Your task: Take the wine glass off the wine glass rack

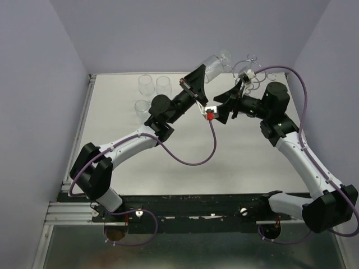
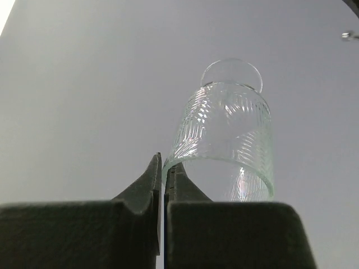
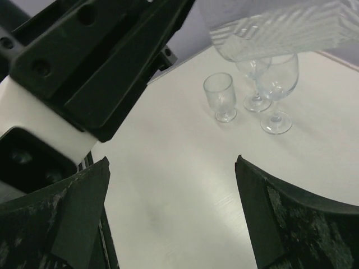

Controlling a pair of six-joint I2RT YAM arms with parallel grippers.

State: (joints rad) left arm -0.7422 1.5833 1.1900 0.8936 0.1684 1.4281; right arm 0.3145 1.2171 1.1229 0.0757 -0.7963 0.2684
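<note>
The right gripper (image 3: 171,168) hangs wide open above the table (image 1: 235,145), holding nothing. Three glasses (image 1: 147,84) stand towards the far left. The left gripper (image 2: 162,174) is pinched tight on the rim of the wine glass (image 2: 227,134). The glass is tipped in the air, just left of the rack (image 1: 251,68) at the far edge.

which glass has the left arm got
Look to the far edge of the table, just left of the chrome wine glass rack. There the left gripper pinches a ribbed wine glass by its rim. Unlike the three glasses standing further left, it hangs tipped in mid-air.
</note>
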